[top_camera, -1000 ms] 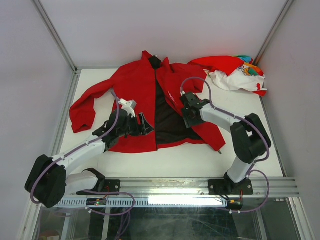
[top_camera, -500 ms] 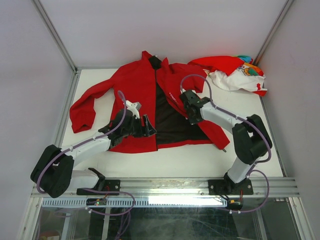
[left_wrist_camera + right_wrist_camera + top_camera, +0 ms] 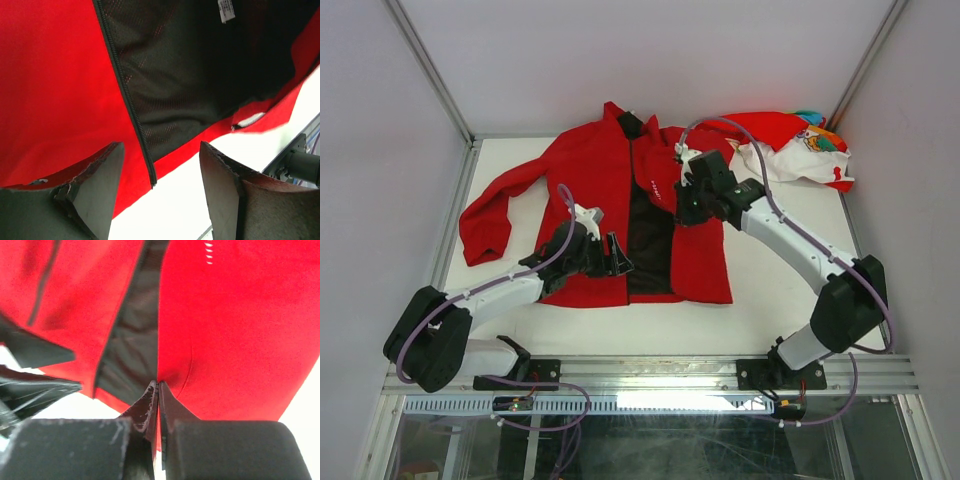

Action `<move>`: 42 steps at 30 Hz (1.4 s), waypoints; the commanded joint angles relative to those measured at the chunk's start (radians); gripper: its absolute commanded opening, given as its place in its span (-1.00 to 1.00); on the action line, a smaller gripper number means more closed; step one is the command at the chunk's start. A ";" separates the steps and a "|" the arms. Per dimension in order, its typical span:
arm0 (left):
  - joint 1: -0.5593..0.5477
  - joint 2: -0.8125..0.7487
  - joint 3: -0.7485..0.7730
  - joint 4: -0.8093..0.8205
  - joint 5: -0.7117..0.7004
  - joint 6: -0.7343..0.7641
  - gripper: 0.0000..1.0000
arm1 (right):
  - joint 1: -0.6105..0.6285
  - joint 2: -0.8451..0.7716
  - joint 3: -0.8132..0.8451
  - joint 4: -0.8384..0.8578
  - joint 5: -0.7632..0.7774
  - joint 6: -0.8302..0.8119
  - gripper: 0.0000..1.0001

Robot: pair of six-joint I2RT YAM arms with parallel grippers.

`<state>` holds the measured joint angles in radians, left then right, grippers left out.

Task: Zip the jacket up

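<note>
The jacket [image 3: 595,190] is flat on the table [image 3: 770,300], collar at the far side and hem toward the arms. The front's open, with a strip of black lining [image 3: 645,235] showing down the middle. So nothing's zipped yet; I'd call this the lining-up stage, getting the two front edges side by side.

The right gripper [image 3: 682,212] is at the inner edge of the right-hand panel, about chest height. In the wrist view its fingers [image 3: 150,402] are pressed tight together right on that edge, and it looks like they're pinching the red fabric, just below the white lettering [image 3: 209,252].

The left gripper [image 3: 616,256] sits low by the hem with its fingers [image 3: 95,185] spread wide, holding nothing. The zipper track [image 3: 127,97] on the left panel runs down and ends right between them, so it's basically lined up over the bottom end of the zip.

Next move, I reckon: close on that bottom end and bring the right panel's lower edge across to meet it. Fiddly bit – I can't spot the slider anywhere in these views, so where the two halves start mating is anyone's guess.

The other red-and-white garment [image 3: 790,150] is bunched in the far right corner, right up against the jacket's sleeve.
</note>
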<state>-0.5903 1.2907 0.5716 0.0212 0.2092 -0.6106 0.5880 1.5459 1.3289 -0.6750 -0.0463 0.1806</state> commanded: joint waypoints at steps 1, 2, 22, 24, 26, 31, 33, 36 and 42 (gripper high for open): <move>-0.009 -0.008 -0.012 0.061 -0.008 0.016 0.26 | 0.007 -0.019 0.005 0.192 -0.296 0.116 -1.00; -0.009 -0.014 -0.014 0.063 -0.008 0.015 0.25 | 0.008 -0.002 -0.010 0.239 -0.326 0.143 -1.00; -0.015 -0.090 -0.038 0.067 0.042 -0.017 0.22 | 0.067 0.161 -0.137 0.323 -0.173 0.201 -0.15; -0.015 -0.097 -0.044 0.067 0.034 -0.018 0.22 | 0.125 0.129 -0.136 0.249 -0.027 0.197 -0.03; -0.015 -0.109 -0.057 0.067 0.019 -0.025 0.23 | 0.181 0.099 -0.147 0.186 0.105 0.220 0.01; -0.016 -0.139 -0.096 0.057 -0.036 -0.043 0.23 | 0.327 0.034 -0.197 0.087 0.317 0.308 0.10; -0.013 -0.151 -0.108 0.039 -0.071 -0.046 0.23 | 0.379 0.036 -0.208 0.038 0.363 0.343 0.11; -0.013 -0.162 -0.122 0.024 -0.101 -0.048 0.23 | 0.470 0.060 -0.207 -0.005 0.409 0.390 0.16; -0.009 -0.172 -0.140 0.019 -0.115 -0.054 0.23 | 0.546 0.118 -0.197 -0.036 0.475 0.458 0.23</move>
<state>-0.5961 1.1515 0.4435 0.0216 0.1276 -0.6479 1.1103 1.6360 1.1225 -0.6823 0.3279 0.5606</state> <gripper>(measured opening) 0.618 0.612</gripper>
